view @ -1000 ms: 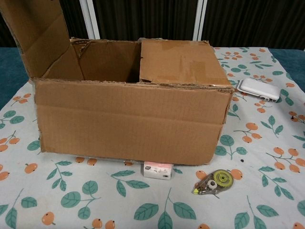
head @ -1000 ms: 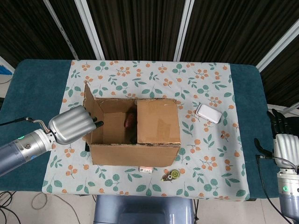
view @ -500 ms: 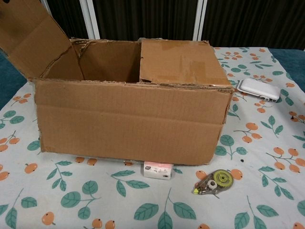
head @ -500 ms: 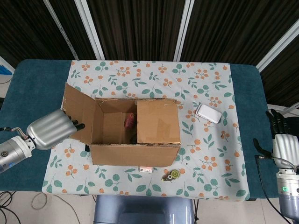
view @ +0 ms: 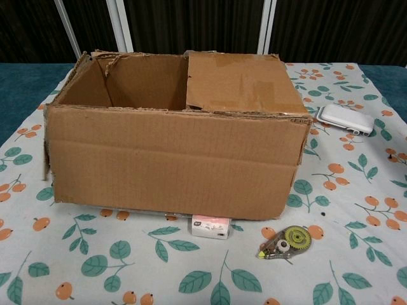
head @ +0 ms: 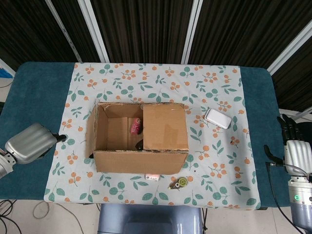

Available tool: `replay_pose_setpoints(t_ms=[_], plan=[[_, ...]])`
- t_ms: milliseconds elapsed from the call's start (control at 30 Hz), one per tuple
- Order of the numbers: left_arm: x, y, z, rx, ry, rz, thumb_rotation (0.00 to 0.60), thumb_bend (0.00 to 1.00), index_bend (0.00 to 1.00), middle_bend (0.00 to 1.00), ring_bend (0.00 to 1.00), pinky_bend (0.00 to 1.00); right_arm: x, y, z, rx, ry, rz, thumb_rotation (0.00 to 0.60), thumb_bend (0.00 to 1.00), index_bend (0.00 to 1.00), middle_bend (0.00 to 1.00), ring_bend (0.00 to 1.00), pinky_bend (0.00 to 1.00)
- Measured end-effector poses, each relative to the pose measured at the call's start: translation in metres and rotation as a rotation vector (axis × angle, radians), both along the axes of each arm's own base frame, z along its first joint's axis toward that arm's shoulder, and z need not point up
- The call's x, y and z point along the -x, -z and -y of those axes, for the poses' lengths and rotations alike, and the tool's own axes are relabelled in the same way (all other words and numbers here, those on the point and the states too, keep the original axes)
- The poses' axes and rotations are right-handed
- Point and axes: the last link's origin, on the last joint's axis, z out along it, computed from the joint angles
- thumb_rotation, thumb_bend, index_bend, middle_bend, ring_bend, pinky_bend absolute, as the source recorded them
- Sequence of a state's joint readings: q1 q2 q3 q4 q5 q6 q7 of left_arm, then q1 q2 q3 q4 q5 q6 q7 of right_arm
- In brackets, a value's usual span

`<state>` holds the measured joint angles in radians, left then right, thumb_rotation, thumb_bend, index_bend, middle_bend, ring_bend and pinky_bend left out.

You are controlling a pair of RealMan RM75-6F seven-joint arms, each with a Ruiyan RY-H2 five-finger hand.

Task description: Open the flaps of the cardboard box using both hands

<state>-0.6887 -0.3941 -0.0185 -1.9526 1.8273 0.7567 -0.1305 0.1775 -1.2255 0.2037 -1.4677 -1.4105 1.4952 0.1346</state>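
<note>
The cardboard box (head: 139,161) (view: 172,165) stands mid-table on the flowered cloth. Its left flap (head: 90,127) hangs folded down along the outer left wall, so the left half is uncovered. The right flap (head: 165,126) (view: 238,81) lies flat over the right half. A red object (head: 136,126) and something dark lie inside. My left hand (head: 31,143) hovers left of the box, apart from it, holding nothing, its fingers pointing toward the box. My right hand (head: 295,146) stays at the table's right edge, fingers straight and empty. The chest view shows neither hand.
A white case (head: 218,118) (view: 345,119) lies right of the box. A correction tape roller (head: 179,183) (view: 286,241) and a small white and pink box (head: 152,177) (view: 211,226) lie in front of it. The cloth (head: 219,161) covers the teal table.
The left flap has swung outward and dropped down against the box's left side. My left hand has drawn away to the left, off the flap. The right hand has stayed put.
</note>
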Motion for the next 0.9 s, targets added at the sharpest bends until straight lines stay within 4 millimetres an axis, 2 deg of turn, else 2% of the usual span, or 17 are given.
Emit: replay_pose_setpoints(t_ms=[67,100,133,200,267,400,533,667,900], plan=[[0.008,0.001,0.002,-0.024,-0.019,0.036,0.600,0.35,0.21,0.32,0.41,0.46,-0.001,0.000,0.000,0.000,-0.002,-0.002,0.600,0.39,0.02,0.00,0.00,0.22],[0.011,0.002,0.002,-0.037,-0.023,0.054,0.600,0.27,0.18,0.26,0.35,0.40,-0.001,0.000,0.000,0.001,-0.003,-0.003,0.600,0.39,0.02,0.00,0.00,0.22],[0.013,0.002,0.002,-0.058,-0.024,0.081,0.600,0.18,0.11,0.17,0.25,0.29,-0.001,-0.001,0.000,0.002,-0.004,-0.004,0.600,0.39,0.02,0.00,0.00,0.22],[0.016,0.003,0.003,-0.096,-0.021,0.125,0.600,0.12,0.02,0.03,0.07,0.13,-0.002,-0.001,0.000,0.006,-0.008,-0.006,0.600,0.39,0.02,0.00,0.00,0.22],[0.022,0.005,0.005,-0.156,-0.010,0.177,0.600,0.10,0.00,0.00,0.01,0.08,-0.003,-0.002,0.000,0.009,-0.009,-0.006,0.600,0.39,0.02,0.00,0.00,0.22],[0.038,0.014,0.014,-0.301,-0.016,0.282,0.600,0.09,0.00,0.00,0.00,0.06,-0.006,-0.002,0.001,0.008,0.000,0.008,0.600,0.37,0.01,0.00,0.00,0.22],[0.060,0.029,0.028,-0.464,-0.111,0.406,0.600,0.09,0.00,0.00,0.00,0.06,-0.012,-0.001,0.003,-0.011,0.013,0.030,0.600,0.36,0.00,0.00,0.00,0.22],[0.079,0.040,0.040,-0.602,-0.204,0.506,0.600,0.09,0.00,0.00,0.00,0.06,-0.031,-0.002,0.014,-0.043,-0.021,0.004,0.600,0.36,0.00,0.00,0.00,0.22],[0.109,0.049,0.053,-0.743,-0.287,0.597,0.600,0.09,0.00,0.00,0.00,0.06,-0.076,-0.003,0.048,-0.125,-0.148,-0.092,0.600,0.36,0.00,0.00,0.00,0.22]])
